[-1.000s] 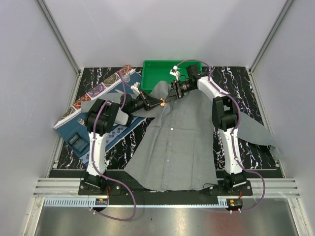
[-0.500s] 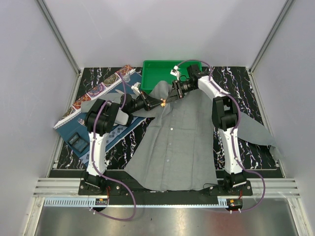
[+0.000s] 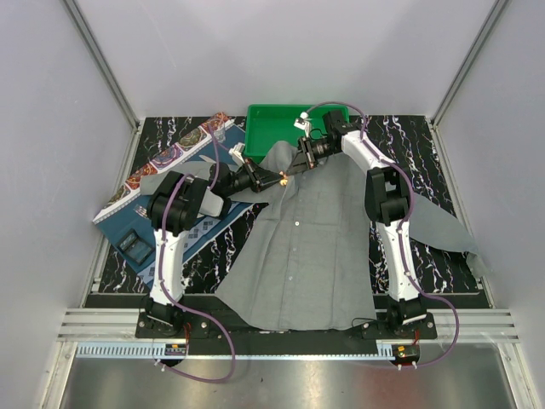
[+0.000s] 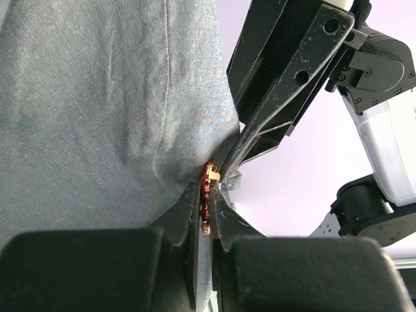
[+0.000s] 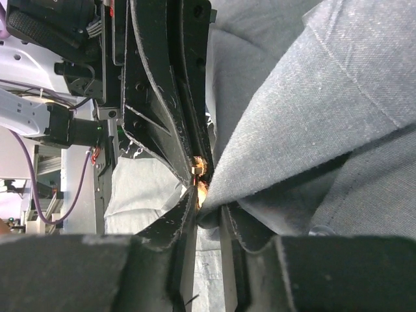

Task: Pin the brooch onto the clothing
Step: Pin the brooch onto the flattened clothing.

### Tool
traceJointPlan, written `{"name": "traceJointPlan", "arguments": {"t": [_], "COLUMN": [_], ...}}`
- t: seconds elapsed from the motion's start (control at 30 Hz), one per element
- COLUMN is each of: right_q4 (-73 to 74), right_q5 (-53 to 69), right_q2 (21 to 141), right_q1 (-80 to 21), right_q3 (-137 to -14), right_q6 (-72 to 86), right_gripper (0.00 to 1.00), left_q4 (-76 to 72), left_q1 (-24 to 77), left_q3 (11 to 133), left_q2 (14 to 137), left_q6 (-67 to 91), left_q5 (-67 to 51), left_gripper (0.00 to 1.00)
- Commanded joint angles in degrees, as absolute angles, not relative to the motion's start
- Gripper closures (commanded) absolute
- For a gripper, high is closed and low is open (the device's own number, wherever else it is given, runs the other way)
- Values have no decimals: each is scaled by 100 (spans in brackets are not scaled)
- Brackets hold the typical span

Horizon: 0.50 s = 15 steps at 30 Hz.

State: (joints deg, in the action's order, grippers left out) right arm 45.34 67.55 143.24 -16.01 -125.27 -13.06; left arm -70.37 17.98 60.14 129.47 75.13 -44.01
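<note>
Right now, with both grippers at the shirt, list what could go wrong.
The brooch sits at the very tips of the left gripper; it could twist or slip out. The right gripper is still closing on only a thin fold of shirt, which may pull free. The two grippers' tips almost touch and could collide.

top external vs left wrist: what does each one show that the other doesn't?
Top external only: the whole shirt spread out, the green bin behind it, the placemat at left. Left wrist only: the brooch seen pinched between the left end effector fingers, fabric puckering against it. Both: the right end effector tip meeting the left at the brooch on the shirt.
</note>
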Motion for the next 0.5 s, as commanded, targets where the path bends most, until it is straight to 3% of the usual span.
{"name": "traceJointPlan", "arguments": {"t": [0.0, 0.1, 0.27, 0.47], "right_q4": [4728, 4983, 5124, 5107], "right_q5": [7022, 7023, 6944, 6830], "right_q2": [14300, 14300, 14265, 14186], "right_q1": [-1591, -1591, -1600, -1643], "right_q3": [-12683, -12691, -12709, -12630], "right_q6": [-1581, -1880, -2118, -2188], "right_gripper": [77, 79, 100, 100], "left_q4": [-9527, -9501, -9431, -9142], "left_q1": [1846, 1854, 1854, 1890], "left_q3": [6170, 6179, 6214, 6196], "left_q2": [12876, 12885, 12876, 12823], "left_q6": [7550, 7541, 7515, 7392], "left_q5": [-4456, -4430, -4438, -4342], "left_gripper": [100, 100, 100, 100]}}
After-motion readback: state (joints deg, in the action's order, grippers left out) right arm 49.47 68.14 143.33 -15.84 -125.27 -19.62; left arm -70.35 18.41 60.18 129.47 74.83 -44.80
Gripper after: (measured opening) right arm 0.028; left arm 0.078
